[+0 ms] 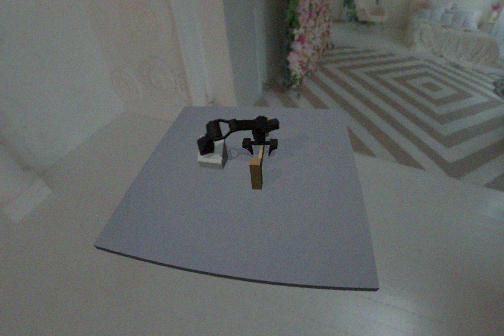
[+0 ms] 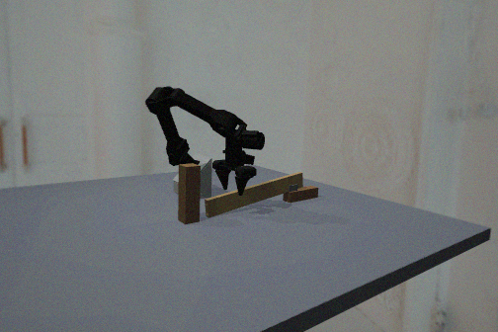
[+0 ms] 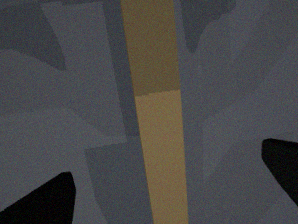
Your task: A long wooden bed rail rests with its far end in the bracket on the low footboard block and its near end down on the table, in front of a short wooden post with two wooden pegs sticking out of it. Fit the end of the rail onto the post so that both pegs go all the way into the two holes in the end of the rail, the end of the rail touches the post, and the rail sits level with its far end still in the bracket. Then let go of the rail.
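The long wooden rail (image 1: 261, 150) (image 2: 262, 195) (image 3: 161, 130) slopes down from the bracket (image 2: 293, 188) on the low footboard block (image 2: 303, 195) to the table. Its near end is down, a small gap from the upright wooden post (image 1: 256, 175) (image 2: 189, 193). The pegs and the end holes are hidden. My gripper (image 1: 260, 153) (image 2: 233, 191) (image 3: 171, 165) is open and empty, pointing down above the rail nearer its post end. In the wrist view the rail runs between the two fingers, touching neither.
The grey table (image 1: 225, 233) (image 2: 296, 265) carries everything. A pale grey block (image 1: 212, 162) (image 2: 205, 183) stands by the arm's base, to the left of the rail in the top view. The post rises beside the rail's low end. Arm shadows fall on the table.
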You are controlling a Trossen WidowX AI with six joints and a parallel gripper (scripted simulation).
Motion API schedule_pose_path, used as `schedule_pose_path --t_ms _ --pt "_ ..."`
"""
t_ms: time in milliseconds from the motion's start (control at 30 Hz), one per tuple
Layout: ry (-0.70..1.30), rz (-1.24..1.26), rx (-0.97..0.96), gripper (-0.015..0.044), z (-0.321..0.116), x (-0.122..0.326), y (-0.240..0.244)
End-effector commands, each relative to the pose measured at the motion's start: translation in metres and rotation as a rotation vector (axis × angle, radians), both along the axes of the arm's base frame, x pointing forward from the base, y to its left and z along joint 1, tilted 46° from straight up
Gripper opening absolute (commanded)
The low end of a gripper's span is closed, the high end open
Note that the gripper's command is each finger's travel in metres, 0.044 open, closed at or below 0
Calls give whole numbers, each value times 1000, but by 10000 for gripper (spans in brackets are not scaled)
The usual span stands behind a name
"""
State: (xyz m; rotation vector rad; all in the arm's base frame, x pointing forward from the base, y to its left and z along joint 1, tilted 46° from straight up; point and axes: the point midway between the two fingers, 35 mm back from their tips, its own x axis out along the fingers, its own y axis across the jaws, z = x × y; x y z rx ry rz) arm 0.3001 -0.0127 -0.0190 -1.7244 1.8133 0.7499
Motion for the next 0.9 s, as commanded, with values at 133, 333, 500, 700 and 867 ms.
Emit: schedule_pose_path --t_ms 133,333,500,700,867 --pt "4 1 -5 440 -9 -1 -10" --pt "4 1 -6 440 -16 -2 -17" --pt "4 1 -7 440 -21 -3 -23" --pt "4 1 -8 440 -28 -4 -30" --pt "5 0 -10 440 -33 -5 -36"
